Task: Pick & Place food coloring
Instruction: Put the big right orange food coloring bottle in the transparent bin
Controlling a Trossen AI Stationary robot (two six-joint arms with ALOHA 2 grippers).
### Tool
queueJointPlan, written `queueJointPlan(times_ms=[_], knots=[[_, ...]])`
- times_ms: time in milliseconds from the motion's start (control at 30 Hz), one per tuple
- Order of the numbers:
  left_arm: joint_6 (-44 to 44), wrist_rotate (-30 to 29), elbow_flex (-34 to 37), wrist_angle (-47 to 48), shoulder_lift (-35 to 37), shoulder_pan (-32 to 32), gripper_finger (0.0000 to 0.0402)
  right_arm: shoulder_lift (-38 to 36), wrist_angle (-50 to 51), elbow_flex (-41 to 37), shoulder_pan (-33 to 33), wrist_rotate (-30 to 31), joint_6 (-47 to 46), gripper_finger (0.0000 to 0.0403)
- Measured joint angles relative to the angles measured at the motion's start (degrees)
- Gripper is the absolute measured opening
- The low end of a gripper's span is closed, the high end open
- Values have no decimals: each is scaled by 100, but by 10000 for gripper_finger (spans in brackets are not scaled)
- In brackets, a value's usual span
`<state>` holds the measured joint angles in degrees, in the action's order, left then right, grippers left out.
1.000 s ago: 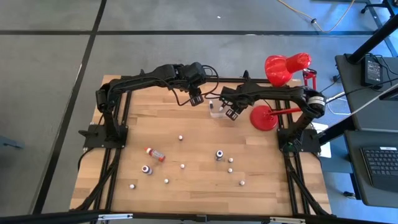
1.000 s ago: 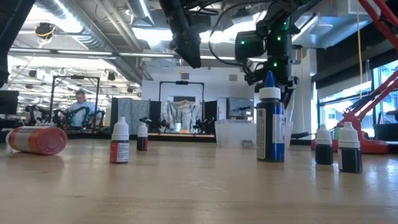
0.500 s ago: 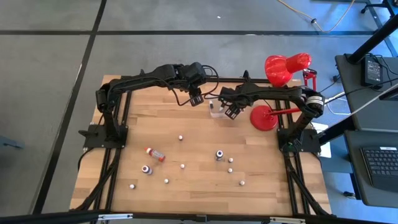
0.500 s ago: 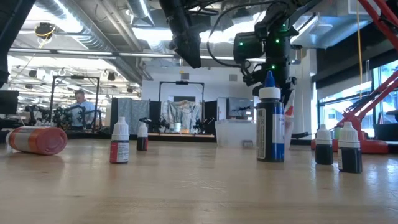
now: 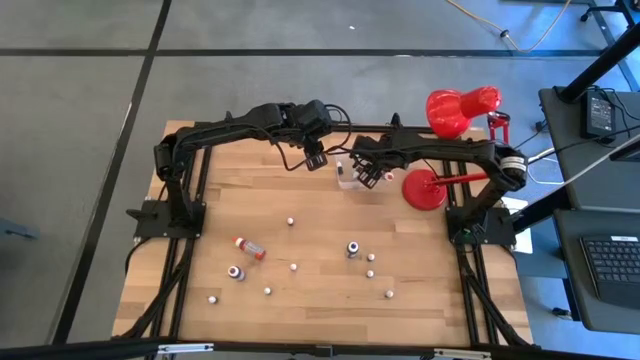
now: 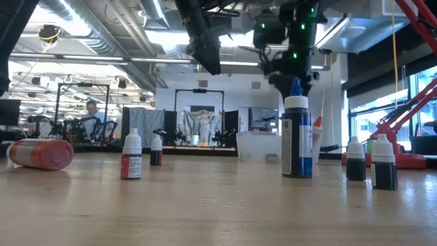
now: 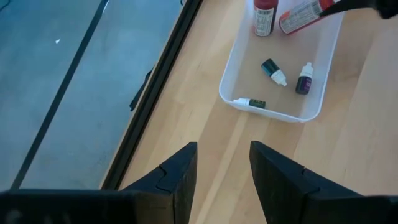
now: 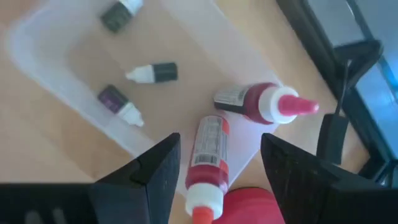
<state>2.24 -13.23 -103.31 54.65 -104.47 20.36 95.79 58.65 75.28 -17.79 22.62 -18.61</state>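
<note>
Seen from above, a wooden tabletop [image 5: 320,300] carries scattered food coloring bottles [image 5: 352,249] across its near half; one red bottle [image 5: 250,247] lies on its side at left. They look light, smooth and easily toppled, best pinched around the body below the cap. The left arm reaches over the far edge, its gripper [image 7: 221,165] partly open and empty. Beside it, a clear tub [image 7: 236,74] holds several bottles. The right gripper [image 8: 217,162] hovers above the tub, fingers spread with nothing between them, two red bottles lying just beneath.
</note>
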Motion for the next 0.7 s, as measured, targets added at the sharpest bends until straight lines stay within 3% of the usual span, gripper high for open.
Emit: queueJointPlan(times_ms=[200, 367, 467, 700], knots=[[0, -11, 0, 5, 0, 0, 143, -42, 775, 419, 518, -32, 543, 223], [0, -13, 0, 126, 0, 0, 143, -330, 1541, 382, 843, -35, 211, 223], [0, -15, 0, 173, 0, 0, 143, -583, 1762, 212, 1001, 19, 137, 223], [-6, -13, 0, 234, 0, 0, 143, -1472, 1305, -724, 1328, 59, 1192, 223]])
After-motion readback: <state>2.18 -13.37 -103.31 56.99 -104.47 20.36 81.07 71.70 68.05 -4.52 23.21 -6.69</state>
